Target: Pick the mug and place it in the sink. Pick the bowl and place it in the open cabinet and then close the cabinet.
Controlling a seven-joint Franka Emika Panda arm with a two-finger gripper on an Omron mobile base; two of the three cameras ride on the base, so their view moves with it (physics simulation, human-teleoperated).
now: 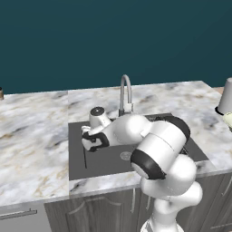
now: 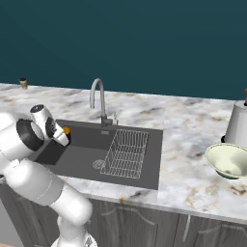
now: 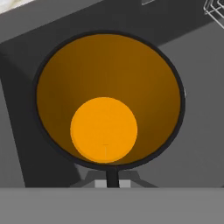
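Observation:
The black mug (image 3: 105,87) with its orange inside fills the hand view, and its dark handle sits between my fingers at its near side. My gripper (image 1: 92,138) is shut on the mug (image 2: 66,130) and holds it low inside the left part of the dark grey sink (image 1: 106,161). I cannot tell whether the mug touches the basin floor. The cream-white bowl (image 2: 227,160) sits on the counter far to the right of the sink (image 2: 77,161). Grey cabinet doors are in view under the counter.
A curved faucet (image 2: 99,99) stands behind the basin and a wire rack (image 2: 126,153) lies in its right half. A tall grey-white cup-like object (image 2: 237,124) stands behind the bowl. A small brown item (image 2: 22,83) sits at the counter's far back left.

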